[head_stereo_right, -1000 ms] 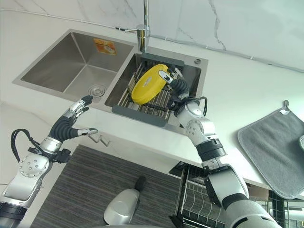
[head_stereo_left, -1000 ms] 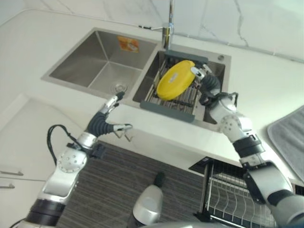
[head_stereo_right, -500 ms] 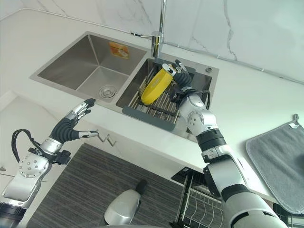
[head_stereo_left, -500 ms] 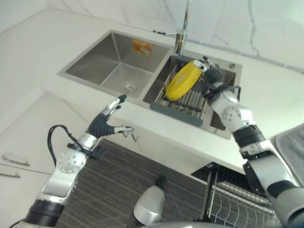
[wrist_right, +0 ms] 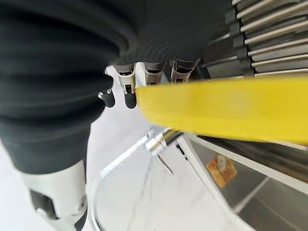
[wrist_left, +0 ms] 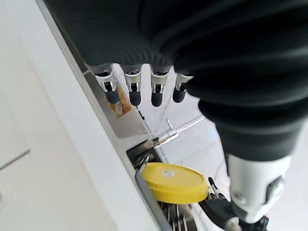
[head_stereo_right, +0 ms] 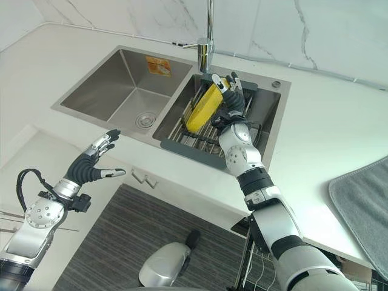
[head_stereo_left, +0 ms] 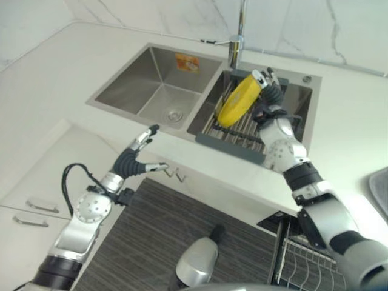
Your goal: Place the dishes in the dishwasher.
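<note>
- Yellow plate (head_stereo_left: 238, 99) stands tilted on its edge above the dark-framed rack (head_stereo_left: 233, 130) that sits in the right basin of the steel sink (head_stereo_left: 151, 85).
- The right robot hand (head_stereo_left: 267, 91) is at the plate's upper rim, fingers (wrist_right: 126, 82) straight and spread behind it and thumb on the near side, not yet closed on the plate.
- The rack's metal bars run under the plate's lower edge; whether the plate touches them cannot be told.
- The faucet (head_stereo_right: 208, 36) rises just behind the plate, at the divide between the two basins.
- The left robot hand (head_stereo_left: 137, 155) hovers in front of the white worktop (head_stereo_left: 79, 54), beside the left basin, well apart from the plate, fingers (wrist_left: 134, 91) straight and spread, thumb out to the side, holding nothing.
- A wire dishwasher basket (head_stereo_left: 306, 267) shows low at the right, below the worktop edge.
- A grey mat (head_stereo_right: 364, 206) lies on the worktop at the far right.
</note>
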Motion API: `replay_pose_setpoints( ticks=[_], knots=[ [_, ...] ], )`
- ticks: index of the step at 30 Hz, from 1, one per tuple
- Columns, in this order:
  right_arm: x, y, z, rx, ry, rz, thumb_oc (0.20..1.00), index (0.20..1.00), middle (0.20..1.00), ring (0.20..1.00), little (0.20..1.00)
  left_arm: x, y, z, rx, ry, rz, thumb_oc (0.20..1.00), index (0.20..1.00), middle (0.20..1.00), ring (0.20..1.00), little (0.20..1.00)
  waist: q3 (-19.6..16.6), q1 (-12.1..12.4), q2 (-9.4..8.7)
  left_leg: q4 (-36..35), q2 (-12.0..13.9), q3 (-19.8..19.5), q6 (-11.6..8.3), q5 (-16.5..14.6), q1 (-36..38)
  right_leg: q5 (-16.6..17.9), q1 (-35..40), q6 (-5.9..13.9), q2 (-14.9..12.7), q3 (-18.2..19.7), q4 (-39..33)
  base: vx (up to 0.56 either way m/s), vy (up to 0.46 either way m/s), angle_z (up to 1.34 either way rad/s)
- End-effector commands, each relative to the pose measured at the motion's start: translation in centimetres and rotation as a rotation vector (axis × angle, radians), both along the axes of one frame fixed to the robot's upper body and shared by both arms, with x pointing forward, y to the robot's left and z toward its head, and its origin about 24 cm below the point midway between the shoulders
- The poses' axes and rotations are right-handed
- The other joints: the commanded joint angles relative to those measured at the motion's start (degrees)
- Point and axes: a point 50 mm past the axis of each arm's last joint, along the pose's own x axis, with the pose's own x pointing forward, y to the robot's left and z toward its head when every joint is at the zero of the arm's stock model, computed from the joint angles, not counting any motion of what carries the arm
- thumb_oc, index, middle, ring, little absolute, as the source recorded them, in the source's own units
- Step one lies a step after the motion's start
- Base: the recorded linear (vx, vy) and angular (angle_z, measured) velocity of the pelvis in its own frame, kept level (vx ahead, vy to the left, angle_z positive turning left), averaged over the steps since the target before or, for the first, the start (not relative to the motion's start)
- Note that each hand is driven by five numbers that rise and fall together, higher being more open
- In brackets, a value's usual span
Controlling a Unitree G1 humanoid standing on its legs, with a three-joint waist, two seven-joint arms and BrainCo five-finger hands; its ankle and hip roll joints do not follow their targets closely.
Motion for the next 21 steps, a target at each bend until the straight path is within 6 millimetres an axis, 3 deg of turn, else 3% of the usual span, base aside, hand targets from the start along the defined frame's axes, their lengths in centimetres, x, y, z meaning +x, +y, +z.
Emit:
replay_pose_setpoints(
  ticks=[1,14,21],
  knots=[
    [0.09,0.57,3.57,0.051,-0.136,-0.007,1.000,1.000,1.000,1.000,1.000,0.11,-0.59,0.54,-0.065,-0.057,-0.029,1.000,1.000,1.000,1.000,1.000,-1.30,2.79,0.32,-10.87,-0.02,-3.14,1.05,2.02,5.92,2.59,-3.68,0.13,-1.81,3.02,6.76,-0.01,0.019,-0.03],
    [0.12,0.58,4.18,0.158,-0.137,-0.106,1.000,1.000,1.000,1.000,1.000,0.17,-1.03,0.28,-0.101,-0.052,-0.027,1.000,1.000,1.000,1.000,1.000,-0.32,3.27,2.35,-10.87,-1.08,-4.30,1.10,2.89,4.65,2.49,-4.24,0.04,-2.24,2.90,6.90,-0.01,0.021,0.01],
    [0.07,1.17,3.60,0.353,-0.058,-0.142,1.000,1.000,1.000,1.000,1.000,0.25,-1.53,-0.11,-0.116,-0.043,-0.030,1.000,1.000,1.000,1.000,1.000,-0.12,3.31,3.19,-10.87,-1.65,-4.29,1.28,3.09,4.43,2.73,-4.34,0.06,-2.79,2.74,7.14,0.00,0.030,0.02]
  ],
)
